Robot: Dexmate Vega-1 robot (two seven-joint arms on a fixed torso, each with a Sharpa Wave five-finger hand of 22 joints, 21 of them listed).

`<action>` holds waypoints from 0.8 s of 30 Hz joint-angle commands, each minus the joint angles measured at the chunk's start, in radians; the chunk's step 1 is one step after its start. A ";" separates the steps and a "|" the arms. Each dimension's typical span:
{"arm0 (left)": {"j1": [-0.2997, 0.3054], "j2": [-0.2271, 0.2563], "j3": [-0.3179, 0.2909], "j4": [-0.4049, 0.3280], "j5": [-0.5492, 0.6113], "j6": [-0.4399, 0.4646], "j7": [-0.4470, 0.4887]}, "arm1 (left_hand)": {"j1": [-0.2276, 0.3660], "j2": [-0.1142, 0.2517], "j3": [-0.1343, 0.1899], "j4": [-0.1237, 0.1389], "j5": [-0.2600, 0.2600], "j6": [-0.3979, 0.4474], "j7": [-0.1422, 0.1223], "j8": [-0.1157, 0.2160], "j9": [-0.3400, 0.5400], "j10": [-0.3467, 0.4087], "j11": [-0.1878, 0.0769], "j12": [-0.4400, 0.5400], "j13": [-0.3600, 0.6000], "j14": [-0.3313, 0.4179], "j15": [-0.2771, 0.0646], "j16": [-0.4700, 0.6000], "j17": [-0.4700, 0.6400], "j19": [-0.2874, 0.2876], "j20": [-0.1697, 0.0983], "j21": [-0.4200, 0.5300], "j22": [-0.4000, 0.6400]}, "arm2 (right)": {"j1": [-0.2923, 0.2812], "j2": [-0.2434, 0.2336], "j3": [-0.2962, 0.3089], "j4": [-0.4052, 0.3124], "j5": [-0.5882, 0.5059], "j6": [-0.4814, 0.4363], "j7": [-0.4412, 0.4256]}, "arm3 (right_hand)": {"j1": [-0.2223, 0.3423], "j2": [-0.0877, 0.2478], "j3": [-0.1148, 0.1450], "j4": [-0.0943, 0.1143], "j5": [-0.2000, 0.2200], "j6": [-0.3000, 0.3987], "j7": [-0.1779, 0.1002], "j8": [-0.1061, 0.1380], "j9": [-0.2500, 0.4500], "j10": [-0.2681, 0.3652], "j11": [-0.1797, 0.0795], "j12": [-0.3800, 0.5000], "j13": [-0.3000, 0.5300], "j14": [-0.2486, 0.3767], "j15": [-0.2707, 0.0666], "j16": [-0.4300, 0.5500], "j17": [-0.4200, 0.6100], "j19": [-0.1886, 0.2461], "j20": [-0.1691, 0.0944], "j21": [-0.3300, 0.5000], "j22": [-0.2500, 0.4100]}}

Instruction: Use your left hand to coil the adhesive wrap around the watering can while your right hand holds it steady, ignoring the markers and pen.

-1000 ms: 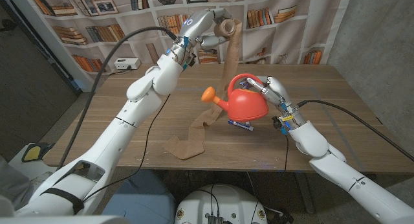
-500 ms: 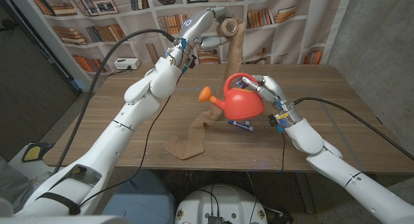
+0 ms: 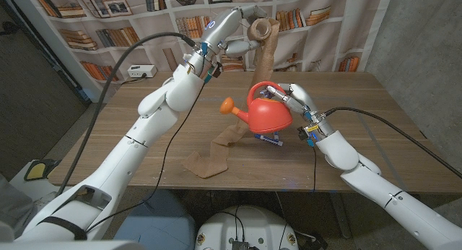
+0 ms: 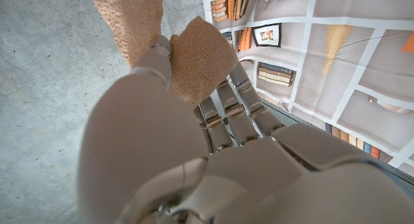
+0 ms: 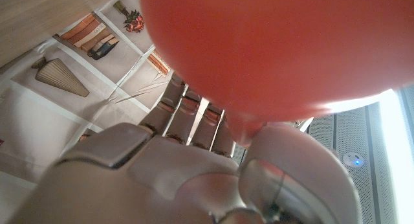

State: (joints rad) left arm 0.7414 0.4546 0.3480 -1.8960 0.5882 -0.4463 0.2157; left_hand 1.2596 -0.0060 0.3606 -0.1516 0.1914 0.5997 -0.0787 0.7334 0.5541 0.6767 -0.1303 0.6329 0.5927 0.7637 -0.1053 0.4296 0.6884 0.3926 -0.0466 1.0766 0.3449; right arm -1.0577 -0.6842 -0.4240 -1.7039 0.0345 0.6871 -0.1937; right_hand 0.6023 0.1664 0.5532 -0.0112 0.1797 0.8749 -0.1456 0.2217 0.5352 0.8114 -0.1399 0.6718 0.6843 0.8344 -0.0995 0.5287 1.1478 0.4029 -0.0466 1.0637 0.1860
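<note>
A red watering can (image 3: 268,114) with an orange spout tip (image 3: 229,105) is tilted above the table, held at its handle side by my right hand (image 3: 299,100); its red body (image 5: 272,49) looms close in the right wrist view. My left hand (image 3: 249,27) is raised high behind the can, gripping the tan roll of adhesive wrap (image 3: 261,29). The same roll (image 4: 197,59) sits between its fingers in the left wrist view. A loose tan strip (image 3: 263,62) hangs from the roll to the can, passes under it and trails to a folded end (image 3: 206,162) on the table.
A blue-capped marker or pen (image 3: 268,139) lies on the wooden table (image 3: 130,127) beneath the can. A white power strip (image 3: 141,71) sits at the far left corner. A bookshelf backdrop (image 3: 317,19) hangs behind the table.
My right hand has tipped and shifted the watering can slightly left. My left hand with the roll has edged a little to the right, staying high.
</note>
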 commanded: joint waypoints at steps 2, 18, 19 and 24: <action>0.010 -0.002 0.013 -0.014 -0.088 -0.030 -0.017 | 0.174 0.180 0.004 0.002 0.001 0.004 0.000 0.007 0.002 -0.001 0.001 0.005 0.003 0.124 -0.115 -0.001 0.003 -0.004 0.001 0.010 -0.004 | 0.029 0.012 -0.024 -0.007 -0.020 -0.029 -0.004 | -0.002 0.008 0.000 -0.006 0.003 0.008 0.001 -0.002 0.005 0.006 0.006 0.003 0.004 0.005 -0.122 -0.003 0.002 -0.006 -0.058 0.004 0.003; 0.017 -0.001 0.035 -0.016 -0.148 -0.074 -0.019 | 0.174 0.180 0.004 0.002 0.001 0.003 -0.002 0.008 0.002 -0.001 0.002 0.006 0.001 0.124 -0.115 -0.006 0.007 -0.007 -0.001 0.027 -0.023 | 0.050 0.019 -0.040 0.016 -0.033 -0.057 0.001 | -0.003 0.009 0.001 -0.006 0.003 0.009 0.001 -0.003 0.005 0.007 0.003 0.003 0.006 0.004 -0.123 -0.003 0.005 -0.007 -0.060 0.007 0.002; 0.018 -0.001 0.035 -0.018 -0.144 -0.076 -0.015 | 0.174 0.180 0.004 0.002 0.001 0.003 -0.001 0.008 0.002 -0.002 0.001 0.006 0.000 0.124 -0.115 -0.006 0.007 -0.007 -0.001 0.028 -0.024 | 0.051 0.020 -0.039 0.020 -0.035 -0.062 -0.001 | -0.003 0.009 0.001 -0.006 0.003 0.008 0.002 -0.003 0.005 0.007 0.003 0.002 0.004 0.005 -0.123 -0.004 0.004 -0.007 -0.059 0.007 0.002; 0.028 0.001 0.032 -0.026 -0.154 -0.081 -0.011 | 0.174 0.180 0.004 0.002 0.001 0.002 -0.002 0.009 0.002 -0.001 0.001 0.007 0.001 0.125 -0.115 -0.006 0.009 -0.009 0.000 0.033 -0.029 | 0.052 0.022 -0.034 0.033 -0.033 -0.076 -0.006 | -0.004 0.009 0.001 -0.006 0.003 0.007 0.002 -0.003 0.006 0.007 0.004 0.002 0.005 0.003 -0.123 -0.005 0.003 -0.008 -0.059 0.009 0.002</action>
State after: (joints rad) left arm 0.7573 0.4512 0.3752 -1.9127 0.4680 -0.5041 0.2048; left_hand 1.2600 -0.0064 0.3606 -0.1516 0.1886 0.5996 -0.0786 0.7332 0.5534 0.6767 -0.1303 0.6329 0.5926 0.7633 -0.1058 0.4248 0.6933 0.3873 -0.0519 1.1030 0.3155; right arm -1.0162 -0.6688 -0.4579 -1.6967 0.0070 0.6396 -0.1932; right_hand 0.5996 0.1690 0.5532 -0.0112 0.1797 0.8733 -0.1441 0.2218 0.5374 0.8135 -0.1377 0.6678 0.6844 0.8343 -0.0994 0.5248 1.1499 0.3974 -0.0410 1.0637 0.1862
